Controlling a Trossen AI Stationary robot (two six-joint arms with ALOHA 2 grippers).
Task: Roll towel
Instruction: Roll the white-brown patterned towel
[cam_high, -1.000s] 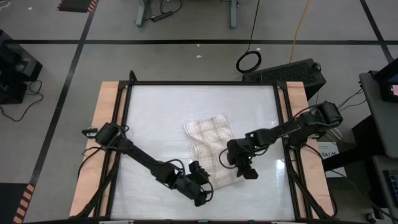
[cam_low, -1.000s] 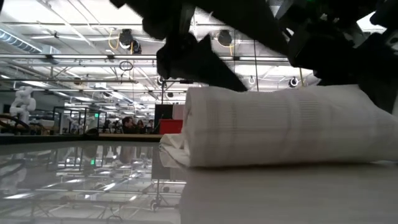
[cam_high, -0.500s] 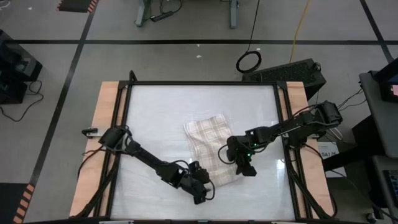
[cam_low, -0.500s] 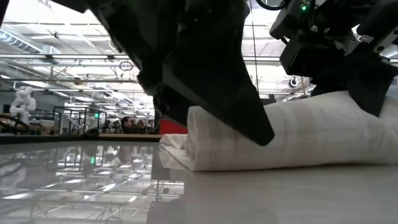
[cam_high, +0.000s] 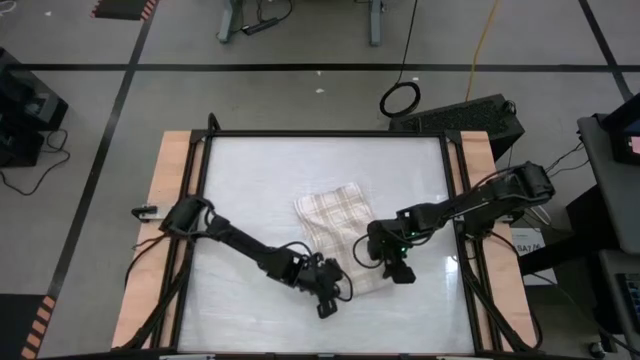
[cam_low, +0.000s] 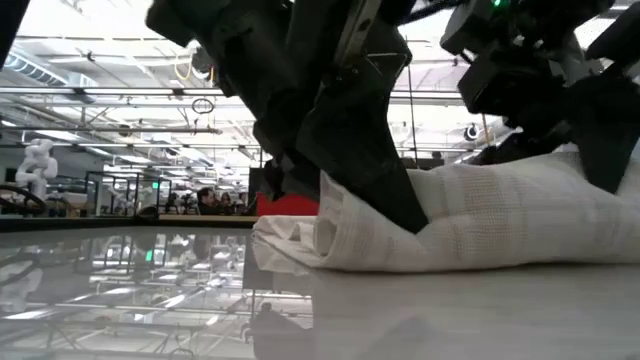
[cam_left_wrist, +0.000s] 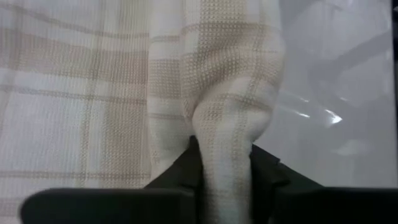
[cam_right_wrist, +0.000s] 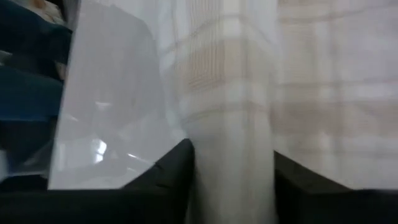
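Observation:
The cream towel with tan plaid stripes lies at the table's middle. Its far part is spread flat and its near part is rolled into a roll that runs left to right. My left gripper is shut on the roll's left end. My right gripper is opening at the roll's right end. Both grippers stand low over the table in the low view, the left gripper in front and the right gripper farther right. My left gripper pinches the roll's left end between its two fingers, which lie across the roll. The cloth is squeezed into a narrow ridge of several layers there. The roll rests on the table. My right gripper has the roll's right end between its two fingers, one on each side, lying across the roll. The roll fills the gap between them. It rests on the table, and several layers are between the fingers.
The white table top has bare room to the left, the right and the far side of the towel. Wooden side rails run along both edges. A dark box stands past the far right corner.
My left gripper has gone toward the table's far right, onto the roll's left end, and has taken hold of it. That end, round before, is now squashed narrow and dented. My right gripper has stayed at the right end.

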